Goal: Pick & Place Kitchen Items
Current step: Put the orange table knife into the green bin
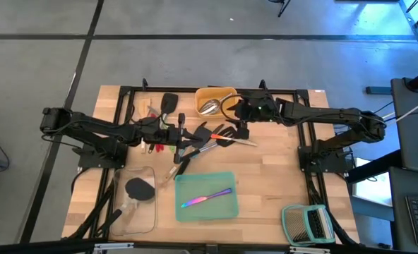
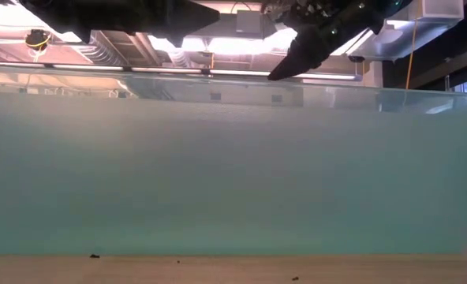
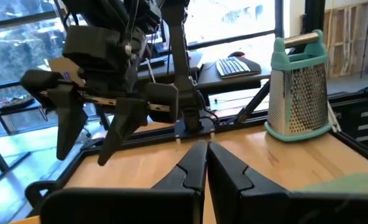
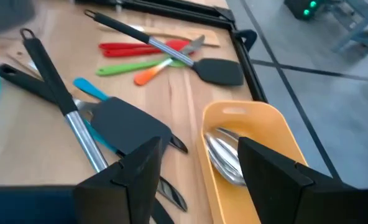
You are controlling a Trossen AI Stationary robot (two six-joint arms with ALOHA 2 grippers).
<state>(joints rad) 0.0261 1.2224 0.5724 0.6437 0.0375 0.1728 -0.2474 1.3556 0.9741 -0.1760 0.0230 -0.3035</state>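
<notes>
the kitchen items [image 1: 195, 141] lie heaped mid-table, between the two arms. the right gripper [image 4: 199, 165] hangs with jaws open over the yellow tray [image 4: 277, 134], which holds a steel scoop [image 4: 224, 155], gripping nothing. the left gripper [image 3: 204, 167] hovers beside the heap, jaws closed and empty. an iridescent piece [image 1: 205, 198] lies in the teal tray [image 1: 227, 210].

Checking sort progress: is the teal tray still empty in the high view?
No. An iridescent utensil already lies inside the teal tray.

no readable text, label or number shows anywhere.
</notes>
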